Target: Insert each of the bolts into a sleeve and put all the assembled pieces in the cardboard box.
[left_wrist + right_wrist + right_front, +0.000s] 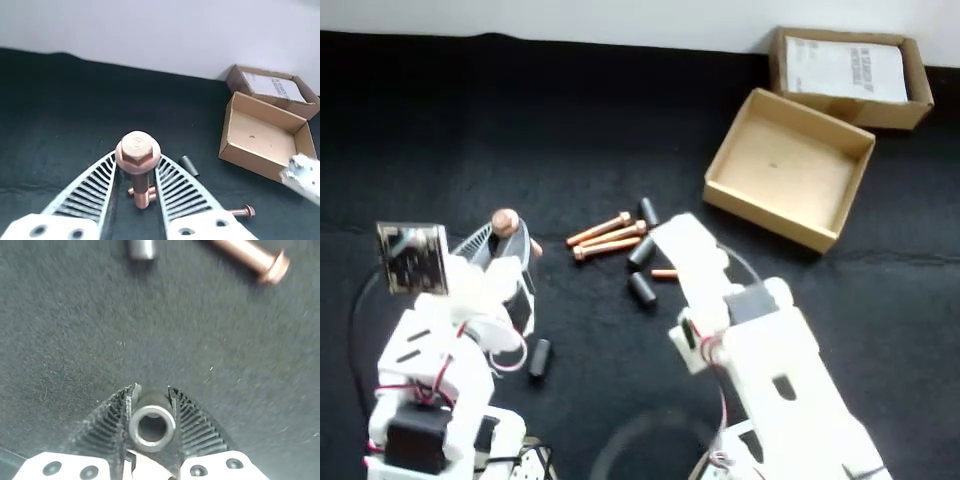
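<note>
High view: cardboard box has no pieces yet; loose bolts, spare sleeves lie on desk.
L wrist: left pincer clamped on bolt shank.
R wrist: right pincer clamped on sleeve, bore clear.
Status: 0 assembled; all inserts + boxing left.

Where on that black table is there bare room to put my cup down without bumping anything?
The widest bare patch is the far-left cloth, between the wall and the left gripper. A smaller one lies in front of the cardboard box, beside the right arm. Crowded: between the two arms, around loose bolts and sleeves.
</note>
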